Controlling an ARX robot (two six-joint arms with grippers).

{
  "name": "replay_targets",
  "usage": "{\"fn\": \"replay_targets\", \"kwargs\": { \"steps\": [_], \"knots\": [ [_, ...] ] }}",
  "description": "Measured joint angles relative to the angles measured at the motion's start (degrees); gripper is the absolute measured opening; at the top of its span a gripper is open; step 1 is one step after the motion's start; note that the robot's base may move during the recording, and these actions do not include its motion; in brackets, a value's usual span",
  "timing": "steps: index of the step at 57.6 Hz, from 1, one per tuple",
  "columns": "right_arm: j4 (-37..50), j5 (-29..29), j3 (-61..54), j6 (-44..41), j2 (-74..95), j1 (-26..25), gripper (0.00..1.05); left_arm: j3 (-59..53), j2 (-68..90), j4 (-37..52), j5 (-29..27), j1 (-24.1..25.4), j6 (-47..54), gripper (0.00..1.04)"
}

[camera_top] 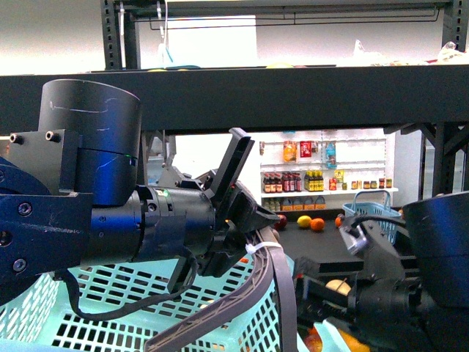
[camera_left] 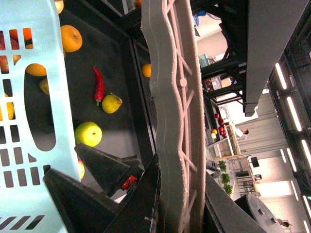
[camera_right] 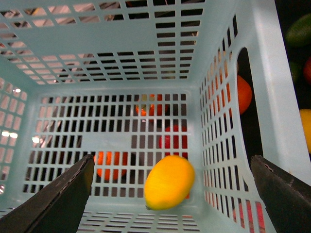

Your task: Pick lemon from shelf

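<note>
Inside pale blue slatted plastic basket [camera_right: 272, 121]: a single yellow oval lemon [camera_right: 169, 181], low near the floor. Directly below wide-open, empty right gripper [camera_right: 171, 159], between its fingers, untouched. Left gripper [camera_left: 63, 162]: opening impossible to tell.

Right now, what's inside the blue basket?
One lemon inside the basket. Red and orange fruit show through its slots, outside it; the walls hide most of each, so types unclear.

Black metal shelf [camera_left: 116, 63], dark tray-like tier, bearing orange [camera_left: 71, 38], red chilli [camera_left: 98, 85], yellow-green apple [camera_left: 88, 133], small yellow fruit [camera_left: 112, 103], pale blue slotted basket [camera_left: 29, 121]
</note>
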Motion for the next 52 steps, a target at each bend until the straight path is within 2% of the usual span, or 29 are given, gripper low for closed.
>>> {"fn": "replay_targets", "kwargs": {
  "steps": [8, 14, 24, 36, 52],
  "knots": [
    [0.39, -0.26, 1.95, 0.87, -0.59, -5.33, 0.97, 0.0, 0.0, 0.0, -0.11, 0.0, -0.26, 0.12],
    [-0.07, 0.98, 4.52, 0.24, 0.15, -11.28, 0.97, 0.0, 0.0, 0.0, -0.24, 0.0, -0.13, 0.12],
    [0.37, 2.25, 8.15, -7.15, 8.83, -19.1, 0.97, 0.0, 0.0, 0.0, -0.13, 0.0, -0.17, 0.12],
    [1.46, -1.7, 10.1, -19.91, 23.52, -19.74, 0.97, 0.0, 0.0, 0.0, 0.02, 0.0, -0.17, 0.12],
    [4.09, -2.25, 18.58, -29.68, 35.65, -14.27, 0.97, 0.0, 0.0, 0.0, -0.2, 0.0, -0.11, 0.12]
  ]
}}
